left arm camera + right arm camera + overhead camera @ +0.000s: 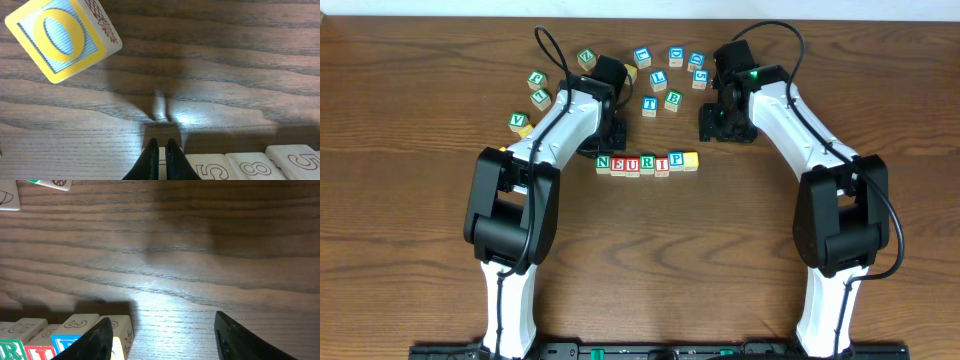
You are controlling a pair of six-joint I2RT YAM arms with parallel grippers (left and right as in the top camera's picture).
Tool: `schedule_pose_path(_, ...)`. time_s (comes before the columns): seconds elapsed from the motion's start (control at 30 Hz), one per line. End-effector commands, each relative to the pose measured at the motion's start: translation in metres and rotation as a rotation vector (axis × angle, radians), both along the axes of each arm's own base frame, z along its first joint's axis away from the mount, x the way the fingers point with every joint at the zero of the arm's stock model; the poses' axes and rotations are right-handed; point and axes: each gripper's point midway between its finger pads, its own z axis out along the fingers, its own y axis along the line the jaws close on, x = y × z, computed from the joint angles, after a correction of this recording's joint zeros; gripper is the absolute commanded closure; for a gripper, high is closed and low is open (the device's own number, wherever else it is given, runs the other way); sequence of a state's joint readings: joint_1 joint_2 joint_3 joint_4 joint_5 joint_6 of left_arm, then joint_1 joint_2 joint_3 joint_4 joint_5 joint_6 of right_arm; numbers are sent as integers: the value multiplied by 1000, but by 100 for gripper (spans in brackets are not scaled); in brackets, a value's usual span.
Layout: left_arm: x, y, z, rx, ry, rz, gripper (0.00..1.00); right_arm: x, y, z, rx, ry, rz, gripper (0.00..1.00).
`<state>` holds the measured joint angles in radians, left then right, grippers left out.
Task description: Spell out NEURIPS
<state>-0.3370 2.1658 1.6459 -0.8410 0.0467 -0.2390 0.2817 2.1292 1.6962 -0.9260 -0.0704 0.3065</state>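
Both arms (560, 125) (790, 120) angle inward behind the NEURIPS row (647, 163); left hand (161, 142) closed, right hand (162, 317) parted, both empty.

Seven lettered cubes (647, 164) lie touching in a row: N-E-U-R-I-P, then yellow-topped.

Dark wood-grain table (200, 240), faintly glossy; pale wooden cubes (646, 163), matt painted faces

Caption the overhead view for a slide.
Cube row spelling NEURIP plus a yellow-topped cube, left gripper shut and right gripper open behind it, spare cubes beyond.
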Motion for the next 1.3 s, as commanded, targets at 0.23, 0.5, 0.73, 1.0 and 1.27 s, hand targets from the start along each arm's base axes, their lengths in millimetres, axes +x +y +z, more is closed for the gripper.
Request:
schedule_pose_path(0.23,-6,2,-7,11,30,4,92,4,0,3,-8,-13,-3,40)
schedule_pose_path(0.5,-8,2,-7,13,36,4,93,4,0,3,-8,-13,-3,40)
schedule_pose_path(0.73,-7,2,-7,12,34,4,92,4,0,3,-8,-13,-3,40)
schedule_pose_path(1.0,-7,-4,-7,-18,35,-1,93,4,0,3,-8,-13,-3,40)
schedule_pose_path(1.27,-6,-4,-7,-20,32,-1,92,4,0,3,-8,-14,-3,40)
